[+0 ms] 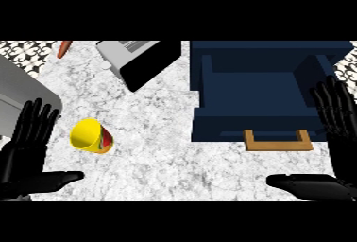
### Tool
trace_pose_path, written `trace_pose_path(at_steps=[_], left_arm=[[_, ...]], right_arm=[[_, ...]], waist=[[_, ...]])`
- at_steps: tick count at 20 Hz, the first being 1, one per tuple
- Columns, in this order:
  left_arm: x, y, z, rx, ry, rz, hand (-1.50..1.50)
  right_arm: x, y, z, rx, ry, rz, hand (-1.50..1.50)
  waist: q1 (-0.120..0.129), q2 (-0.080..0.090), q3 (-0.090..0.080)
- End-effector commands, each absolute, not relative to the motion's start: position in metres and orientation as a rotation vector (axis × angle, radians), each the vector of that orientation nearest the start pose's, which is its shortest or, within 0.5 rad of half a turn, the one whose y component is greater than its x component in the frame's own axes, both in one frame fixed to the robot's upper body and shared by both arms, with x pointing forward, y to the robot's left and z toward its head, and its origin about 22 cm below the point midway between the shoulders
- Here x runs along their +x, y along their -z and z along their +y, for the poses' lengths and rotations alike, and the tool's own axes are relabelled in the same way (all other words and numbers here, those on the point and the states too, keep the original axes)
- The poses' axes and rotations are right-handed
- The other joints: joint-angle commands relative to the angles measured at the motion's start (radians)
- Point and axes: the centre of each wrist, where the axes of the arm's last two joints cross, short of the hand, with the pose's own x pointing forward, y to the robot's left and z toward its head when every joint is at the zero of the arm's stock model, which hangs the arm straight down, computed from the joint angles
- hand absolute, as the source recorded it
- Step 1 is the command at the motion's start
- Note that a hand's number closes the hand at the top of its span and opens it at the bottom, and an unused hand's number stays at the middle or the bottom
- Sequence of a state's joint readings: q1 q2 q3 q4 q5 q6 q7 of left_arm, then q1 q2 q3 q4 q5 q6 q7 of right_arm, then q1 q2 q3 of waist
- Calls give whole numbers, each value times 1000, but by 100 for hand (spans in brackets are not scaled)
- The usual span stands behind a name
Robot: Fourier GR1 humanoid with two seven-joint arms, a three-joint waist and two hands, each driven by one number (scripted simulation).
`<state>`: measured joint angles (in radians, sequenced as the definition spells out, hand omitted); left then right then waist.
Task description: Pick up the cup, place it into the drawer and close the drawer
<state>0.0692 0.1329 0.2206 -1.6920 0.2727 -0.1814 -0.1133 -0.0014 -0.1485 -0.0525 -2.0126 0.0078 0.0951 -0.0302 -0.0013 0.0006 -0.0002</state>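
Yellow cup (89, 135) standing upright near the worktop's (160, 151) left edge, close to the left hand (22, 156), untouched. Navy drawer (258, 94) open by the right edge, wooden handle (276, 146) frontward. Right hand (343, 151) alongside. Both hands spread wide, holding nothing.

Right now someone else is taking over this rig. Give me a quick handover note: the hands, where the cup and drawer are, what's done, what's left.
Left hand: open, holding nothing, fingers up at the view's left edge.
Right hand: open, holding nothing, at the right edge beside the drawer.
Cup: yellow, standing upright on the counter, just right of the left hand, not touched by it.
Drawer: open, with its wooden handle toward the robot. The cup is not in it.
Done: nothing yet.
Left: pick up the cup, place it in the drawer, close the drawer.
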Motion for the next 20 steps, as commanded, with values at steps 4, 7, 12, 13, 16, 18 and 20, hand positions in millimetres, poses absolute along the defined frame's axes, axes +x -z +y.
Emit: trace_pose_path(at_steps=[4, 7, 12, 13, 16, 18, 20], left_arm=[[217, 26, 346, 77, -135, -1734, -150], [216, 35, 363, 86, -136, -1703, -150], [215, 81, 356, 115, -139, -1657, -150], [222, 85, 348, 105, -145, -1642, -150], [220, 94, 364, 96, -146, -1642, -150], [226, 95, 356, 97, -167, -1656, -150], [242, 111, 363, 112, -193, -1673, -150]], right_arm=[[219, -116, -255, -95, -233, -2041, -150], [219, -111, -259, -91, -234, -2027, -150], [218, -116, -264, -79, -239, -2026, -150], [232, -111, -271, -92, -220, -2023, -150], [239, -112, -264, -91, -232, -2019, -150], [224, -136, -251, -60, -219, -2032, -150], [225, -126, -258, -82, -238, -2014, -150]], waist=[[-2, 0, 0], [-1, 0, 0], [-3, 0, 0], [-2, 1, 0], [0, 0, 0], [0, -1, 0], [-8, 1, -1]])
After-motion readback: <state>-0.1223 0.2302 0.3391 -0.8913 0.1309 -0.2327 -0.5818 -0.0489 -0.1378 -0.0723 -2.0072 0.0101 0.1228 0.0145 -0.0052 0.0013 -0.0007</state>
